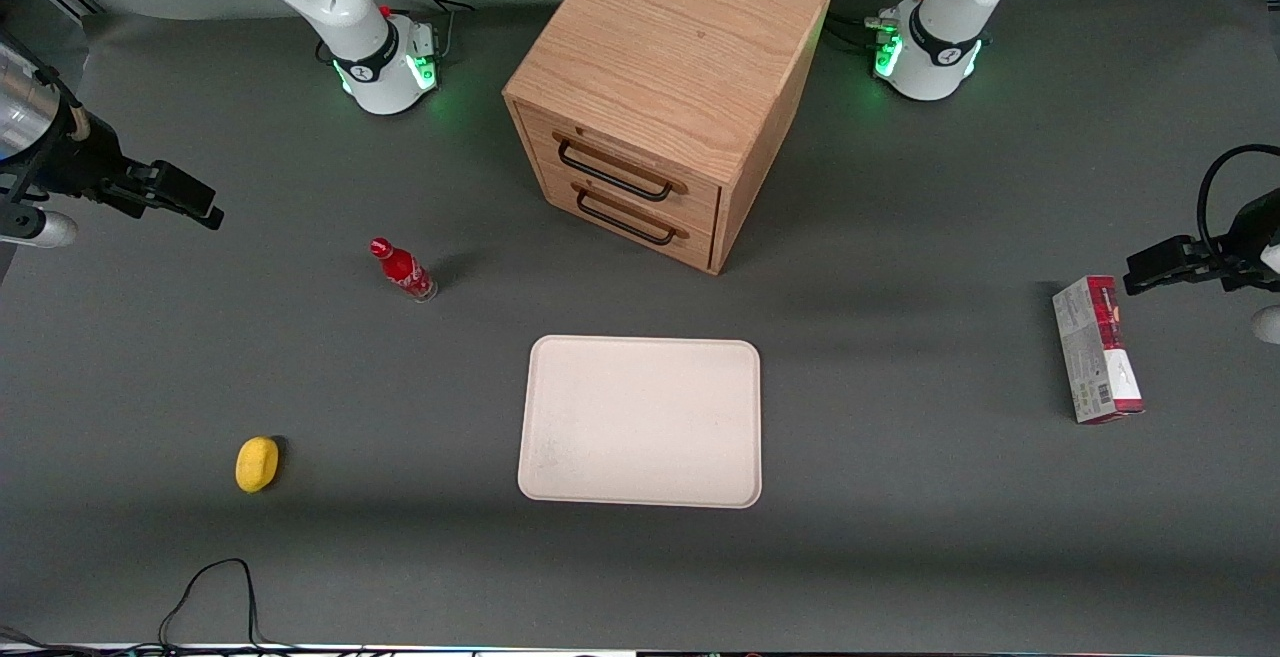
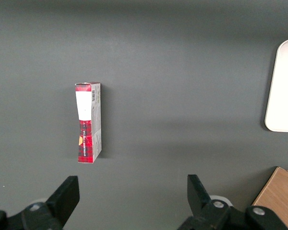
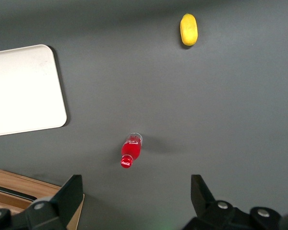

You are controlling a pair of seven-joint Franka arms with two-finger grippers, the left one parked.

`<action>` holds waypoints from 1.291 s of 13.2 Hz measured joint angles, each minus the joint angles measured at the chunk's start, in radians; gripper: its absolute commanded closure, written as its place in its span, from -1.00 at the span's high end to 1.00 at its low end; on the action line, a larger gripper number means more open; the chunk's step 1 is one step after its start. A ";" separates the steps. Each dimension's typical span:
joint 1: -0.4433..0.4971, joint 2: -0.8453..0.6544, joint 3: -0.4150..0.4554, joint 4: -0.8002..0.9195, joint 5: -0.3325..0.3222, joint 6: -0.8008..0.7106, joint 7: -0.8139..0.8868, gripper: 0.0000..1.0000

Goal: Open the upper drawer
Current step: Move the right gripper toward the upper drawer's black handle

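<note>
Grey table (image 1: 900, 557), cabinet (image 1: 670, 57), tray (image 1: 640, 422), bottle (image 1: 403, 270), lemon (image 1: 257, 464), carton (image 1: 1095, 349)

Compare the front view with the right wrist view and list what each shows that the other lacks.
Unlike the right wrist view, the front view shows the whole of both shut drawers, with both black handles, and the red box toward the parked arm's end. Unlike the front view, the right wrist view shows the gripper from above with its jaws spread open, holding nothing. Both show the red bottle, the yellow lemon-like object, the white tray and the cabinet; the gripper hangs clear of the handle.
</note>
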 measured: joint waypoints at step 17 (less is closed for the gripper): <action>0.010 0.204 0.513 0.138 0.079 -0.002 -0.042 1.00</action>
